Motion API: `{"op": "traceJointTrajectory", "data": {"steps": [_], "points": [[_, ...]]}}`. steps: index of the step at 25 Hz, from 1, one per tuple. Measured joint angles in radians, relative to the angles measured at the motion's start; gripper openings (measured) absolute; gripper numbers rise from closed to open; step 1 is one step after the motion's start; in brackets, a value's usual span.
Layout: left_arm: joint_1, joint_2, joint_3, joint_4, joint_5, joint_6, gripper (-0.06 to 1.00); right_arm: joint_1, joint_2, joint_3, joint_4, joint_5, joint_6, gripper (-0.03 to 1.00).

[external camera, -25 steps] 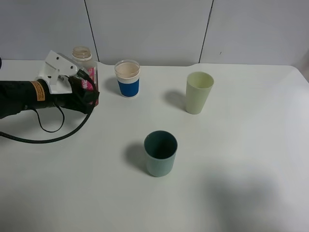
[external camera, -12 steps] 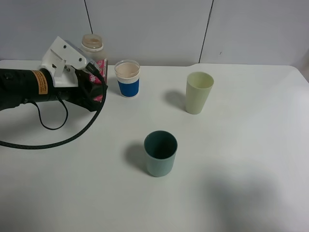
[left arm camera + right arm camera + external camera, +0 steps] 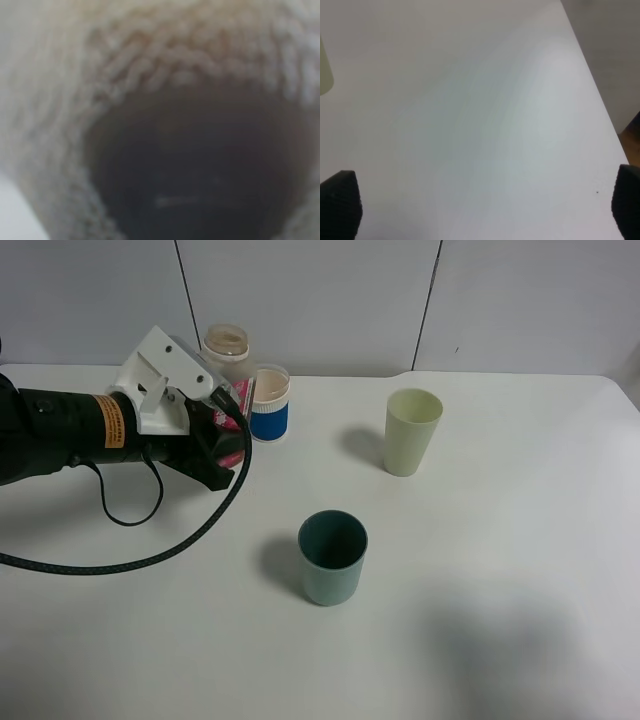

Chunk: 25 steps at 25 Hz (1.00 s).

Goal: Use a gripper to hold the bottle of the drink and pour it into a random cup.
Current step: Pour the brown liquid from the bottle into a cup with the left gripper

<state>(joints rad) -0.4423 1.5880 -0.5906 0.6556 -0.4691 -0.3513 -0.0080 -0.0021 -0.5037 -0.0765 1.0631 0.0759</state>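
Pink-labelled clear bottle (image 3: 227, 346), capless, gripped tight by the left pincer (image 3: 222, 428) at ten o'clock; plain white bench (image 3: 480, 620), grey panelled wall (image 3: 310, 300) behind.

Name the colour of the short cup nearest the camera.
Dark teal-green; the cup looks darker inside. It shows best in the exterior high view.

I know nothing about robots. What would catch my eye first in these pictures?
You'd notice the bulky black arm on the left of the high view, its left gripper shut on the bottle with a pink label, beside the blue-sleeved white cup at the back. Next, the dark teal cup stands alone mid-scene, with the pale yellow-green cup farther back to its right.
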Motion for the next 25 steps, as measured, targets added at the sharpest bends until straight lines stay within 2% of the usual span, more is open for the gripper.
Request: {"op": "traceJointTrajectory", "data": {"steps": [4, 11, 13, 19, 25], "points": [[-0.057, -0.001, 0.000, -0.008, 0.049, 0.018, 0.34, 0.000, 0.000, 0.000, 0.000, 0.000, 0.000, 1.00], [-0.152, -0.015, 0.000, -0.038, 0.089, 0.130, 0.34, 0.000, 0.000, 0.000, 0.000, 0.000, 0.000, 1.00], [-0.159, -0.027, 0.000, -0.048, 0.111, 0.159, 0.34, 0.000, 0.000, 0.000, 0.000, 0.000, 0.000, 1.00], [-0.161, -0.082, 0.000, -0.036, 0.289, 0.187, 0.34, 0.000, 0.000, 0.000, 0.000, 0.000, 0.000, 1.00], [-0.191, -0.130, 0.000, -0.024, 0.322, 0.194, 0.34, 0.000, 0.000, 0.000, 0.000, 0.000, 0.000, 1.00]]}}
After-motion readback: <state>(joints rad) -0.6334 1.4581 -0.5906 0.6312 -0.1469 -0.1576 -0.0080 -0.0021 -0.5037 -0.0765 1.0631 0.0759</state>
